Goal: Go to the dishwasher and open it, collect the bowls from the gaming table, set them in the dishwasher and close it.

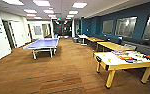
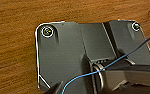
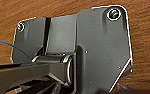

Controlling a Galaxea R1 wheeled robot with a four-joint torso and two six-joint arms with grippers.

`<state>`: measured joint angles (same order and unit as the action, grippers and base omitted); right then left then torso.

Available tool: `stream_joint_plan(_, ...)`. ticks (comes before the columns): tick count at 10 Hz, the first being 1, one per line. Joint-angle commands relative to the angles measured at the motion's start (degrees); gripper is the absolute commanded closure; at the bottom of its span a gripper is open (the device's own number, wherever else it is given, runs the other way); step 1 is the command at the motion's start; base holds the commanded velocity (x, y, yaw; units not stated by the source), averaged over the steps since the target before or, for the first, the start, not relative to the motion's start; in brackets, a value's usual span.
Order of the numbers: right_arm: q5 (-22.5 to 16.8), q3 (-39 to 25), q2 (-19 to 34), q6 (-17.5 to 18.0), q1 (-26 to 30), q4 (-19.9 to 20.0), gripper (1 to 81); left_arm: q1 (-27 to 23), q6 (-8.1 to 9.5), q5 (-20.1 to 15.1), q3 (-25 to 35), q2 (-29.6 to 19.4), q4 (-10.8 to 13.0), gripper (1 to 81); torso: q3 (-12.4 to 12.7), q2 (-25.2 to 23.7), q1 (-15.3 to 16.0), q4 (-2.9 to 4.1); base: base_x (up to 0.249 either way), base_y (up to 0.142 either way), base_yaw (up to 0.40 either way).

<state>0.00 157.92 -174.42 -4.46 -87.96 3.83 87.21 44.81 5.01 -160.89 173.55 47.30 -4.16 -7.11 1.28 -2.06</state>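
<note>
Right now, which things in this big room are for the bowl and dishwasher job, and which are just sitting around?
For the job:
- Nothing I can pick out; I can't make out a dishwasher, football table or bowls.

Just there:
- blue ping-pong table
- yellow table with orange and dark items on top
- row of wooden tables along the blue wall
- brown floor

Centre: open wood-pattern floor (image 1: 66,72) runs from near to far.
Left, mid-distance: table-tennis table (image 1: 42,44) stands clear of the way.
Right, near: yellow table (image 1: 121,62), its top cluttered.
Right, farther: row of yellow tables (image 1: 108,45) along the blue wall (image 1: 96,26).
</note>
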Motion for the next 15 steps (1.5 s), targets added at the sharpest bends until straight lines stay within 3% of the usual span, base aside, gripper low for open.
stream_joint_plan(1,-3.2,0.0,-0.1,-0.1,3.1,0.0,1.0,-3.2,-0.25,-2.0,-0.1,-0.4,0.1,1.0,0.0,0.0,0.0,0.0,0.227,0.0,0.0)
stream_joint_plan(15,-3.0,0.2,0.1,-0.3,3.4,-0.1,1.0,-3.1,-0.25,-1.8,0.1,-0.2,0.0,1.0,0.0,0.0,0.0,0.0,0.236,0.0,0.0)
